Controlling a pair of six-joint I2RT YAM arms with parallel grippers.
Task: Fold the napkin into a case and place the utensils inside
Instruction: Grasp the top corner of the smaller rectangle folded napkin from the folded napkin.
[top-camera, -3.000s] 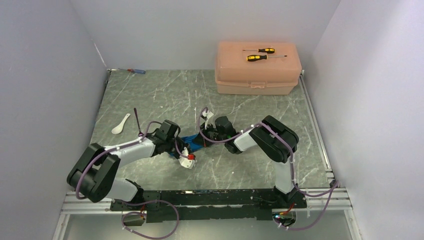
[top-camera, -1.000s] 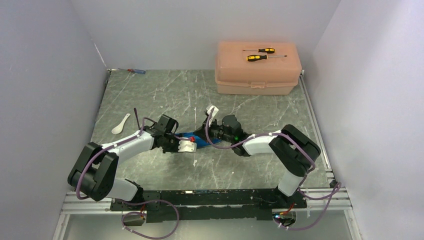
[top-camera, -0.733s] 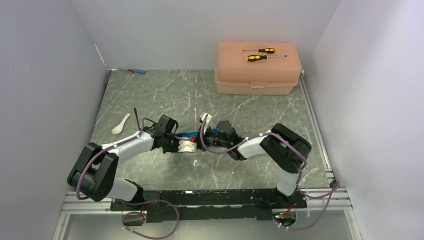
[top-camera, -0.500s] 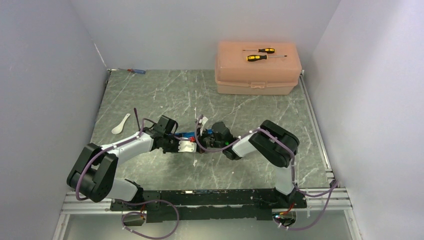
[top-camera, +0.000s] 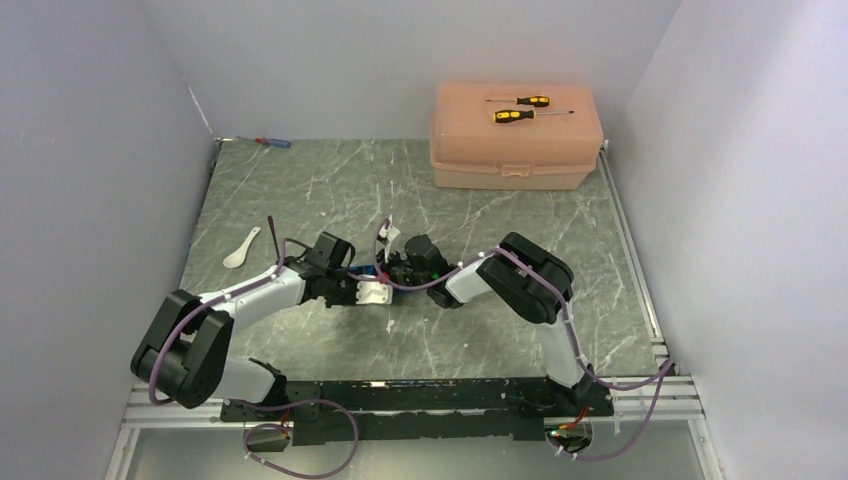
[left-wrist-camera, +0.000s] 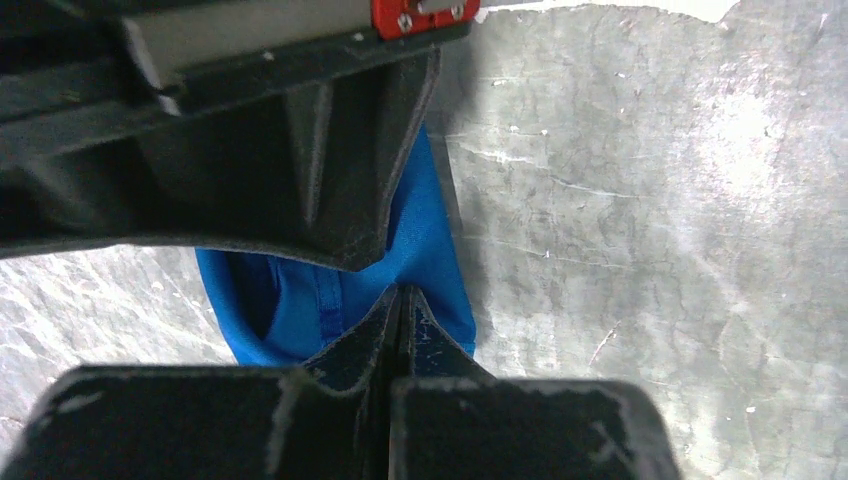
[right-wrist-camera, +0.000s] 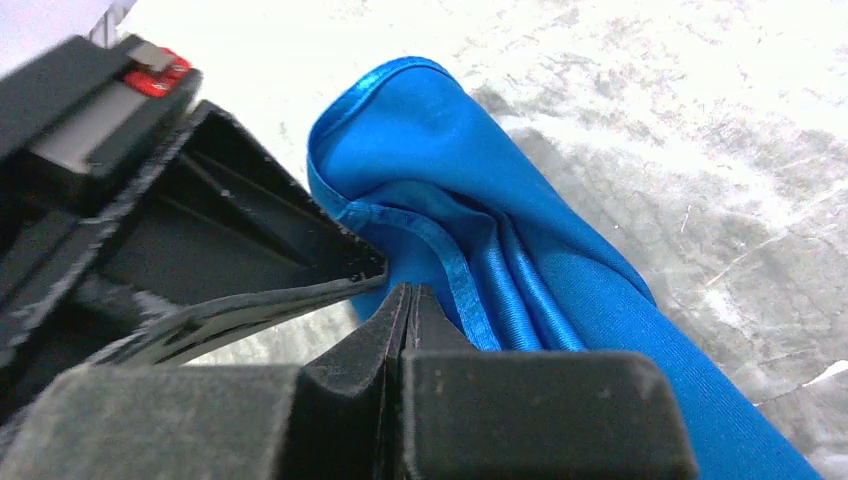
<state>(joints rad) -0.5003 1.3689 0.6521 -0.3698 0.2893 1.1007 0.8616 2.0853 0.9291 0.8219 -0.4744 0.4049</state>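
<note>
The bright blue napkin (left-wrist-camera: 432, 262) lies bunched into a narrow roll on the grey marble table, mostly hidden under both grippers in the top view (top-camera: 366, 271). My left gripper (left-wrist-camera: 401, 292) is shut with its tips in the cloth's near edge. My right gripper (right-wrist-camera: 408, 290) is shut with its tips at the napkin's (right-wrist-camera: 520, 230) hem, right against the left gripper (top-camera: 378, 286). The right gripper (top-camera: 393, 269) reaches in from the right. The white spoon (top-camera: 240, 250) and the dark purple fork (top-camera: 272, 240) lie at the left, apart from both grippers.
A peach plastic box (top-camera: 515, 140) stands at the back right with two yellow-and-black screwdrivers (top-camera: 522, 108) on its lid. A small blue-and-red screwdriver (top-camera: 270, 142) lies at the back left corner. Walls close in the table on three sides.
My right gripper has moved left across the napkin until it meets the left gripper, drawing the cloth over itself. Less blue shows from above. The left gripper has stayed in place.
</note>
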